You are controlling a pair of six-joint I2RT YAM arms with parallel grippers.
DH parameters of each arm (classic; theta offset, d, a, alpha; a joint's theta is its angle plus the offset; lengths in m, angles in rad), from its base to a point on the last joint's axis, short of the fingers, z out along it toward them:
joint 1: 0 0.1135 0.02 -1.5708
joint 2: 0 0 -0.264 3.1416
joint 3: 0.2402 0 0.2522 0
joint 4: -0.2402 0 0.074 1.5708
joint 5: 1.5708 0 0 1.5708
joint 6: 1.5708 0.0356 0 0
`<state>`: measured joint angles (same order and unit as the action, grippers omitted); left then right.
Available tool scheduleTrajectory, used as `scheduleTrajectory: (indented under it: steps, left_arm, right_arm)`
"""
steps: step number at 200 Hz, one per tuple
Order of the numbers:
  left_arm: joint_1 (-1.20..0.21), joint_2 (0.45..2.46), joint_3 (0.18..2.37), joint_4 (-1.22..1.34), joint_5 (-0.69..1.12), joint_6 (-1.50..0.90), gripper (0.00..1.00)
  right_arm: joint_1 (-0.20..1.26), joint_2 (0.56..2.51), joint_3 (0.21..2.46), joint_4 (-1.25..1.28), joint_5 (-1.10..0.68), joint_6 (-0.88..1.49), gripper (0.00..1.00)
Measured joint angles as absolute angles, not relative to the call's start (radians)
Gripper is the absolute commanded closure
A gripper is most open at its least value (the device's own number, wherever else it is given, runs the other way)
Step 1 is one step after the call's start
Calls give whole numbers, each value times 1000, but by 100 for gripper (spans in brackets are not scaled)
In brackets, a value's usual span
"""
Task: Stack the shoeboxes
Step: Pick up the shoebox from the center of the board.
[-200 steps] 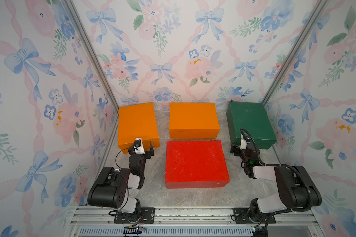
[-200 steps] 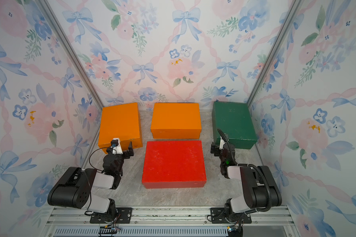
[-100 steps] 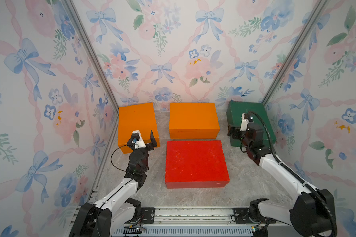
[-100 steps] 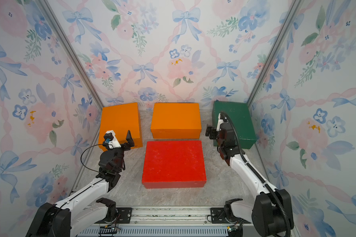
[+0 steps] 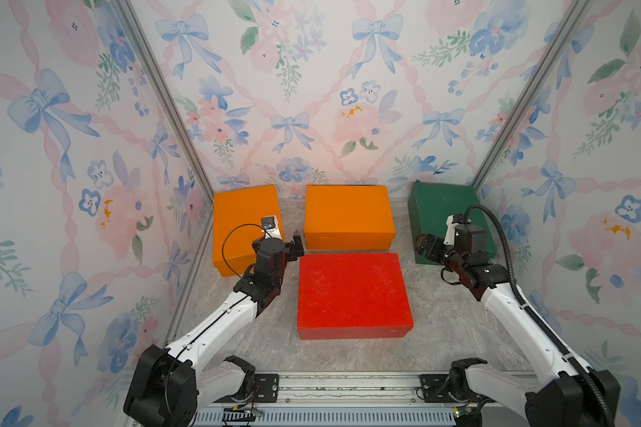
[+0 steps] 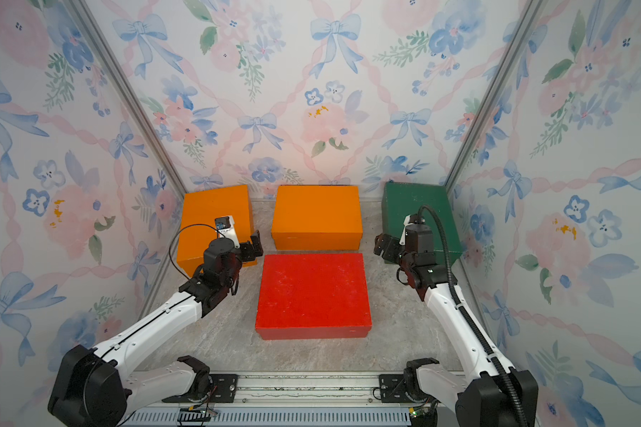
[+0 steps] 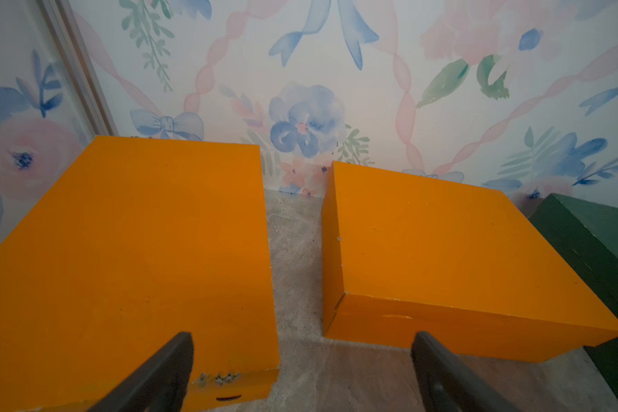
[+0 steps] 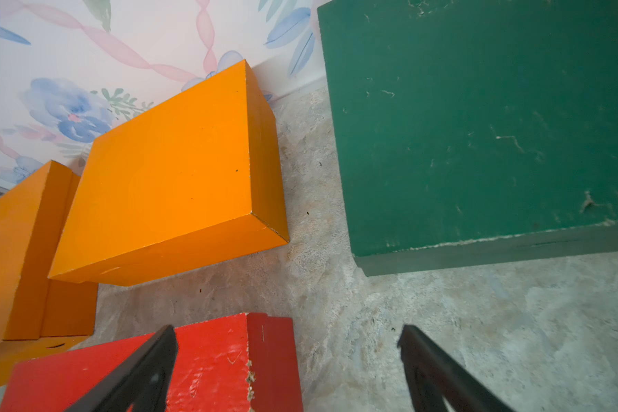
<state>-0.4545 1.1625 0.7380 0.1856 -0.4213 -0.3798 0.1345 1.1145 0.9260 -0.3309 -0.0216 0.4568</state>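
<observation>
Four shoeboxes lie flat on the grey floor. One orange shoebox [image 5: 243, 222] is at the far left, another orange one [image 5: 346, 214] at the far middle and a dark green one [image 5: 445, 207] at the far right. A red one [image 5: 352, 292] lies in front of the middle orange box. My left gripper [image 5: 291, 247] hangs open over the gap between the left orange box [image 7: 129, 257] and the red box's far left corner. My right gripper [image 5: 424, 246] hangs open between the red box [image 8: 207, 364] and the green box [image 8: 478, 125]. Neither holds anything.
Flowered walls [image 5: 89, 185] close in the left, back and right sides, and the far boxes stand close to them. A metal rail [image 5: 348, 384] with both arm bases runs along the front. Narrow strips of bare floor [image 5: 433, 314] separate the boxes.
Both arms have unfolded from near the front rail and reached out towards the boxes. The left gripper went right towards the red box. The right one rose beside the green box. Both stay open.
</observation>
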Motion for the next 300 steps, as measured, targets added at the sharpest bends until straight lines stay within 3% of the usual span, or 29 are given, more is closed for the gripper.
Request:
scheduleTrajectory:
  steps: [115,166,244,300]
  left_arm:
    - [-461,1156,742,-104,-175,-562,2]
    - [-461,1141,703,-141,-78,-602,2]
    - [-468,1135,635,-179,55,-626,2]
    - [-480,1107,610,-182,95,-634,2]
  right_arm:
    - [207,1156,929,-482,-138,392,3]
    - [276,1101,879,-480,-123,354,3]
    - [281,1215,876,-521,-244,358,0]
    - [325,1216,853,-521,-294,375,5]
